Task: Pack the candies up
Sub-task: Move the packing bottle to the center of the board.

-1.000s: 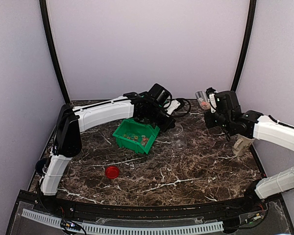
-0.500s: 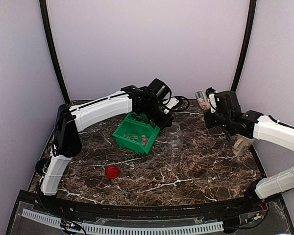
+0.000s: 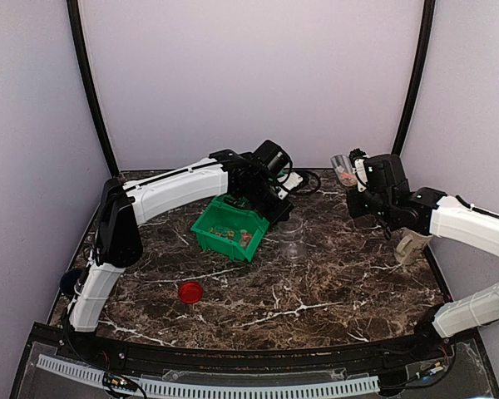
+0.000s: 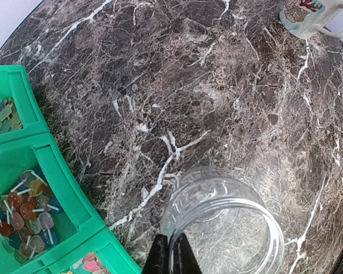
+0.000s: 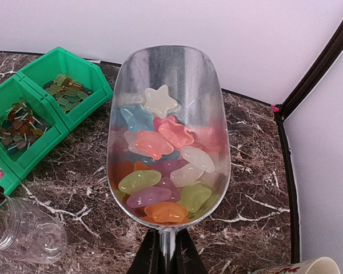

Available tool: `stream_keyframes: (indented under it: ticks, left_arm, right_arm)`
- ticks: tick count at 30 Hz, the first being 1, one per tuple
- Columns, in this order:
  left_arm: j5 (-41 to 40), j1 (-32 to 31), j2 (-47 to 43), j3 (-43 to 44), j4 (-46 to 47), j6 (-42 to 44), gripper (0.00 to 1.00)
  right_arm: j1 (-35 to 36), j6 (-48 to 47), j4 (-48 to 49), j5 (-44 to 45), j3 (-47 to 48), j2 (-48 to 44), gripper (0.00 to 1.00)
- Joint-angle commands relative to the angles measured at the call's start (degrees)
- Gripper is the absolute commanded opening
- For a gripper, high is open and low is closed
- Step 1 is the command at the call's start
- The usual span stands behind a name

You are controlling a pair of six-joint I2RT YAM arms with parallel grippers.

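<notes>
Bin point(image 3: 230, 230): set on the worktop point(image 3: 316, 299), left of centre, towards the back.
Jar point(image 3: 292, 238): found just right of the bin, its rim pinched in the left pincer point(image 4: 171, 257).
Lid point(image 3: 190, 292): laid before the bin, well apart from it.
Scoop point(image 3: 344, 169): held over the back right by the right pincer point(image 5: 167, 254).
Candies point(image 5: 160, 142): heaped in the scoop; more are kept in the bin.
Mug point(image 3: 410, 245): placed near the right edge, before the scoop.

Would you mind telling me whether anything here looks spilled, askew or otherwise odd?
No candy has spilled: the star candies sit inside the scoop. The clear jar, its rim pinched in the jaws of the left gripper, looks tilted in the right wrist view; otherwise nothing stands out.
</notes>
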Motion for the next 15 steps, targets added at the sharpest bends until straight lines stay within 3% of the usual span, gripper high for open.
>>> stream_keyframes:
  ticks: [1, 15]
  left_arm:
    - [-0.8, -0.2, 0.0, 1.3, -1.8, 0.2, 0.01]
    - [-0.5, -0.3, 0.6, 1.4, 0.1, -0.8, 0.25]
  right_arm:
    - [-0.4, 0.6, 2.3, -0.1, 1.1, 0.1, 0.00]
    - [-0.5, 0.6, 2.0, -0.3, 0.7, -0.5, 0.00]
